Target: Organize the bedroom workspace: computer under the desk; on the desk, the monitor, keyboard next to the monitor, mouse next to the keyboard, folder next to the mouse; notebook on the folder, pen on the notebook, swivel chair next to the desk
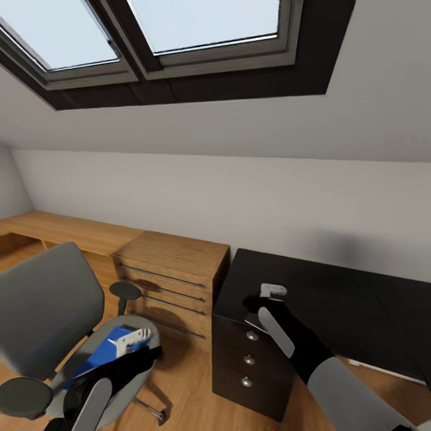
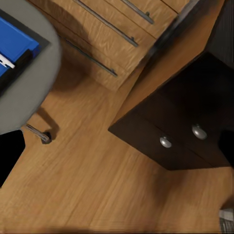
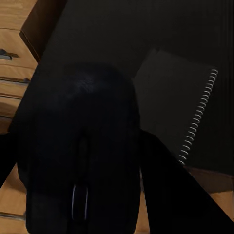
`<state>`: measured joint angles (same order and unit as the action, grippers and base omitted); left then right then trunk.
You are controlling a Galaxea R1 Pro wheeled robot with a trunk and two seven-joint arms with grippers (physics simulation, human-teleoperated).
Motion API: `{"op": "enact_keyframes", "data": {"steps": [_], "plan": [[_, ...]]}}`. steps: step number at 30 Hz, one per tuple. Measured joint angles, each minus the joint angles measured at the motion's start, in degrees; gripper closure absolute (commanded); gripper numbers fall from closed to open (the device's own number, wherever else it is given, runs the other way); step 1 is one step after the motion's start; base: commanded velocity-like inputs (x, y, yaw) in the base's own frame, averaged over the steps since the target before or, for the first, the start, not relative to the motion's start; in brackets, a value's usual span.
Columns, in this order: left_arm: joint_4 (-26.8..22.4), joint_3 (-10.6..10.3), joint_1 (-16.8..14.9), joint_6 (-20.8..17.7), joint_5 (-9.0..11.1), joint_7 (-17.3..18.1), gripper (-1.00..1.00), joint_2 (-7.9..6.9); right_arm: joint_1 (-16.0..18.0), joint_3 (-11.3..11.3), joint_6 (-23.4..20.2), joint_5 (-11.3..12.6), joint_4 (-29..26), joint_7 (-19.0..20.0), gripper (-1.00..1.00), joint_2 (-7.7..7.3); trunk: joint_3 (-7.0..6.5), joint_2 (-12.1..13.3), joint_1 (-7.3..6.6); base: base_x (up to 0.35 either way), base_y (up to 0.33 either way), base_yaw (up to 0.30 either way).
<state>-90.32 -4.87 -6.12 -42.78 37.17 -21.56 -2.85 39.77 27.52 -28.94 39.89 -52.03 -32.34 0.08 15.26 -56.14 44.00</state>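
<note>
Right gripper [image 1: 270, 294] hovers over the near-left corner of the black desk surface [image 1: 335, 299], above the three-drawer unit [image 1: 248, 365]. In the right wrist view a black mouse [image 3: 80, 151] sits clamped between the fingers, close to the lens; beyond it a dark spiral-bound notebook [image 3: 178, 109] lies flat on the surface. Left gripper [image 1: 133, 340] hangs over the grey swivel chair [image 1: 51, 323] seat, just above the blue folder [image 1: 105, 353], which lies on the seat; cannot tell whether its fingers are spread or closed. Left wrist view: folder corner [image 2: 14, 46] on the seat, a chair castor [image 2: 45, 136] on the wood plank floor [image 2: 97, 185], drawer knobs [image 2: 165, 142]. Light wooden dresser [image 1: 173, 278] stands between chair and desk, a narrow gap away from the desk's side. Skylight windows [image 1: 179, 30] above in the sloped ceiling.
</note>
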Motion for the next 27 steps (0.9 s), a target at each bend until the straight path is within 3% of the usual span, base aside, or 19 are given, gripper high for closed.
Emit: {"op": "enact_keyframes", "data": {"steps": [7, 15, 27], "plan": [[0.7, -2.0, 0.0, 0.1, -0.2, 0.0, -1.0, 0.01, 0.0, 0.0, 0.0, 0.9, -0.2, -0.2, 1.0, -0.14, -0.3, 0.0, -0.01, -0.009, 0.0, -0.255], [3.5, -2.4, 0.0, 0.2, -0.1, 0.0, -1.0, -0.07, 0.0, 0.0, 0.1, 1.1, -0.2, -2.1, 1.0, -0.14, -0.64, 0.0, 0.0, -0.016, 0.0, -0.26], [4.2, -2.4, 0.0, 0.2, -0.1, -0.2, -1.0, -0.08, 0.0, 0.0, 0.4, 2.2, -0.1, -3.1, 1.0, -0.07, -1.16, 0.0, 0.03, -0.293, 0.0, -0.261]]}}
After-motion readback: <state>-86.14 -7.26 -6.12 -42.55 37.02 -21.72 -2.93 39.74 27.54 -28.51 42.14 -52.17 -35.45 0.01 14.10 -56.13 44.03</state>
